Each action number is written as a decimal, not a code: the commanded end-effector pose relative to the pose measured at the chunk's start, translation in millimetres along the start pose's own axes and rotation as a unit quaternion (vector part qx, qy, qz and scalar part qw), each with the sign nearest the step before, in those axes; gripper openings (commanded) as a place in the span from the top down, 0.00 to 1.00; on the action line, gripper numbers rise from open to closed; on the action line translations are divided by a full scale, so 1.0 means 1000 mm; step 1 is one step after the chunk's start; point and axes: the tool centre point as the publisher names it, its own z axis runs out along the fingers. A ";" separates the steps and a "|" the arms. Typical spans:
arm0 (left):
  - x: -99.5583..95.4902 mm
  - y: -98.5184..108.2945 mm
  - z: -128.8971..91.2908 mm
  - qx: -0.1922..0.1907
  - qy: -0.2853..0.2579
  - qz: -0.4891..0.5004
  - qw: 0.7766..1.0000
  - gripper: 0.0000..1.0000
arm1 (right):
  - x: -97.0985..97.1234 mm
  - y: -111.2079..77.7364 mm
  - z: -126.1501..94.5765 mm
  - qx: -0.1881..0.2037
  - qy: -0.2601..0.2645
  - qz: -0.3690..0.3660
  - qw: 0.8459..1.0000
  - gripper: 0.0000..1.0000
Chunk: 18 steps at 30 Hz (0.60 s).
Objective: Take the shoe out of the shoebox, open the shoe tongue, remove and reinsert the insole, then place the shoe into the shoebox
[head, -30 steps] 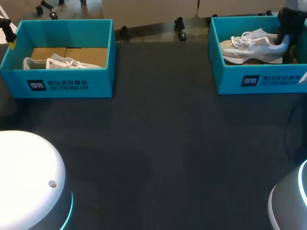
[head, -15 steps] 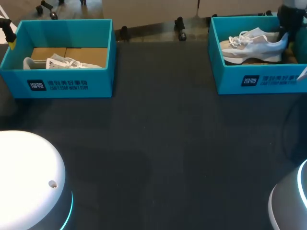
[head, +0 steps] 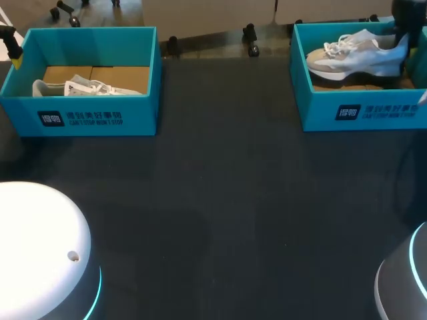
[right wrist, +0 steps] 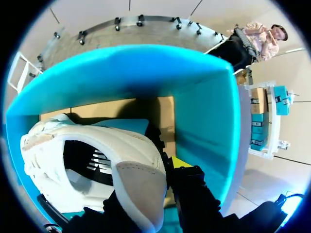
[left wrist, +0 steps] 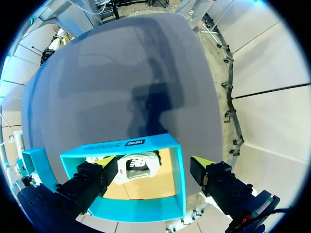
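Observation:
A white and grey shoe hangs raised inside the teal shoebox at the table's far right, its sole just above the box floor. My right gripper is shut on its heel. In the right wrist view the heel collar sits between the fingers, with the box's cardboard floor below. My left gripper hangs open above a second teal shoebox at the far left. That box holds another white shoe, seen under the open fingers as the shoe.
The dark table surface spreads between and in front of the two boxes. The white domes of my arm bases sit at the near left and near right corners.
The right gripper has closed on the shoe's heel and lifted it; the shoe has risen and levelled out inside the right box. The left arm has not moved.

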 end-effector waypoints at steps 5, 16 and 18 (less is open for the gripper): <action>0.000 -0.001 0.000 -0.001 0.001 0.000 1.000 0.00 | -0.009 -0.008 -0.012 -0.015 -0.012 0.003 1.000 1.00; 0.000 -0.001 0.000 -0.001 0.001 0.000 1.000 0.00 | -0.024 -0.007 -0.023 -0.032 -0.025 0.010 0.999 1.00; 0.000 -0.001 0.000 -0.001 0.001 0.000 1.000 0.00 | -0.027 -0.007 -0.029 -0.033 -0.030 0.011 0.999 1.00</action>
